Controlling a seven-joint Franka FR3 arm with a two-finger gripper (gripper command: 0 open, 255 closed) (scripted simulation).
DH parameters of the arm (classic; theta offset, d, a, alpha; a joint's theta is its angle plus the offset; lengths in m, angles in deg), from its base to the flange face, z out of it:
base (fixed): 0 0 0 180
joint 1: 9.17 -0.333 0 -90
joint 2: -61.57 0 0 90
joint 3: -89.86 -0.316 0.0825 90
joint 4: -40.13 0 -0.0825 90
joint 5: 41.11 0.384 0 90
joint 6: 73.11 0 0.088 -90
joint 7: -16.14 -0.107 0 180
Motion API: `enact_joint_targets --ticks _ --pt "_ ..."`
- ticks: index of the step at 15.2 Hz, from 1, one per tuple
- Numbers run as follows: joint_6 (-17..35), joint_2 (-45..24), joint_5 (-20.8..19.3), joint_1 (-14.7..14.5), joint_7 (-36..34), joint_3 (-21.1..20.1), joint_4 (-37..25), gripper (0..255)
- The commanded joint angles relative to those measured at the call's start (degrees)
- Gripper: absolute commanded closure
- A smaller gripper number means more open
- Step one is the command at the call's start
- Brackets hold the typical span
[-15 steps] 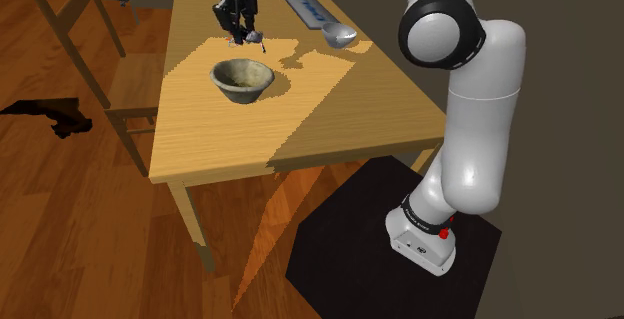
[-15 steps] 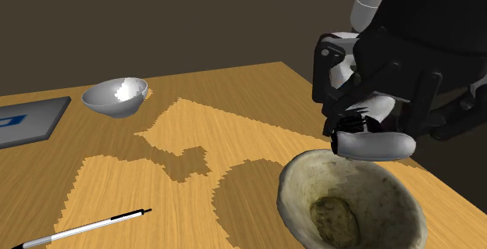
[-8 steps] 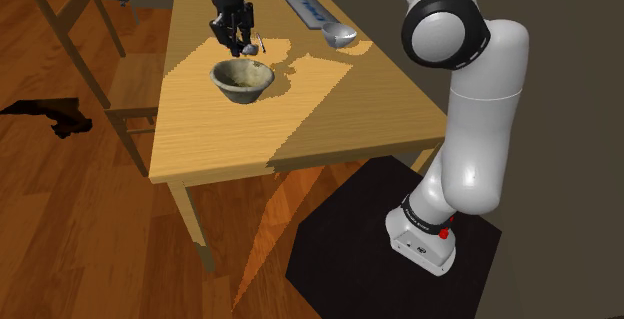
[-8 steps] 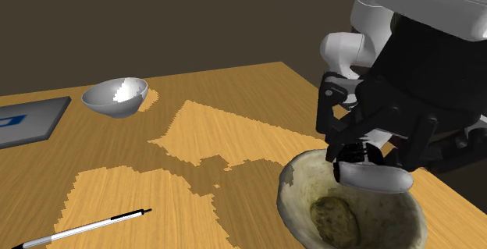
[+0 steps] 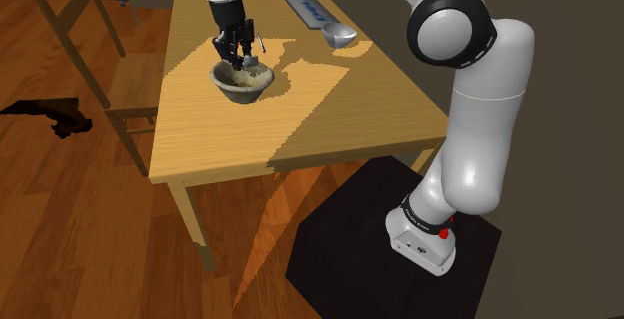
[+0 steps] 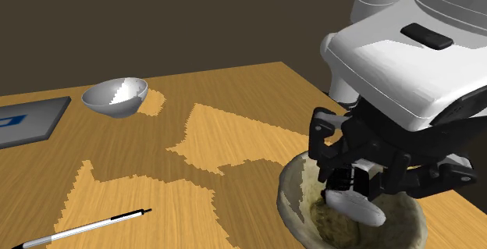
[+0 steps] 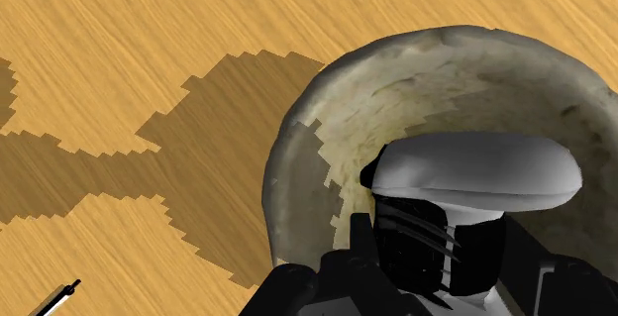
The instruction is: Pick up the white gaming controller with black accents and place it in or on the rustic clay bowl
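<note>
The white controller (image 7: 473,177) with black parts hangs inside the mouth of the rough clay bowl (image 7: 307,156), clasped by my black gripper (image 7: 446,264). In the second exterior view the gripper (image 6: 360,183) is lowered into the bowl (image 6: 290,186), and the controller's white grip (image 6: 355,207) hovers just over the lumpy bottom. From the shoulder view the gripper (image 5: 240,55) sits at the bowl (image 5: 243,84) near the table's far left half. I cannot tell whether the controller touches the bowl's floor.
A shiny grey bowl (image 6: 115,97) and a flat grey slab (image 6: 23,121) lie farther back on the wooden table (image 5: 330,107). A black and white pen (image 6: 82,229) rests near the clay bowl. A wooden chair (image 5: 90,37) stands at the table's left side in the shoulder view.
The gripper has come down with the controller from above the bowl's rim into the bowl. The arm's white wrist link now looms over the bowl in the second exterior view.
</note>
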Motion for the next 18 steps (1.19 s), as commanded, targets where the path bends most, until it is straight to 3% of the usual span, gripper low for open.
enact_joint_targets --ticks 1,7,8,13,17,18 --pt "0.61 -0.01 0.0 -0.01 -0.11 -0.01 0.57 255" --pt "0.61 -0.01 0.0 -0.01 -0.1 -0.01 0.56 255" --pt "0.61 -0.02 0.0 -0.01 -0.1 -0.01 0.56 0" --pt "0.61 -0.01 0.0 -0.01 -0.11 -0.01 0.56 0" --pt "-8.64 -3.84 -0.14 -0.79 0.36 -0.11 -12.49 0" --pt "-8.64 -3.84 -0.14 -0.8 0.36 -0.1 -12.5 0"
